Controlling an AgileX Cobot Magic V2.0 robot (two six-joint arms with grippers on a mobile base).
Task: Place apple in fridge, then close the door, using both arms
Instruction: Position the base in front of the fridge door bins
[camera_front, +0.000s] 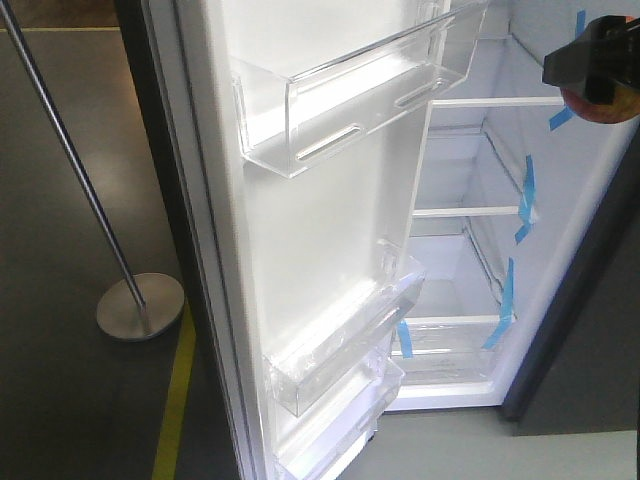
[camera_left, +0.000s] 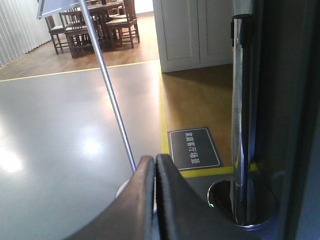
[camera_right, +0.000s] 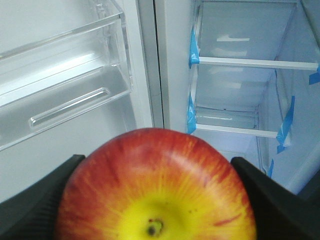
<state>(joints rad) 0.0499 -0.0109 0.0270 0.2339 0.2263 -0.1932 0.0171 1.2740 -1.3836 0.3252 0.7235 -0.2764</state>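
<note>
My right gripper (camera_right: 157, 200) is shut on the apple (camera_right: 155, 185), red with a yellow patch round its dimple, which fills the lower right wrist view. In the front view the same gripper (camera_front: 596, 62) holds the apple (camera_front: 604, 104) high at the right, in front of the open fridge (camera_front: 470, 180). White shelves (camera_right: 257, 63) with blue tape strips lie ahead of the apple. The door (camera_front: 330, 230) stands open to the left, its white lining and clear bins (camera_front: 360, 90) facing me. My left gripper (camera_left: 155, 162) is shut on nothing, facing the floor outside the fridge.
A metal pole on a round base (camera_front: 138, 306) stands left of the door, beside a yellow floor line (camera_front: 175, 400). The left wrist view shows a chrome post (camera_left: 242, 125), a dark floor sign (camera_left: 194, 148), white cabinets (camera_left: 192, 30) and wooden chairs (camera_left: 90, 25) far off.
</note>
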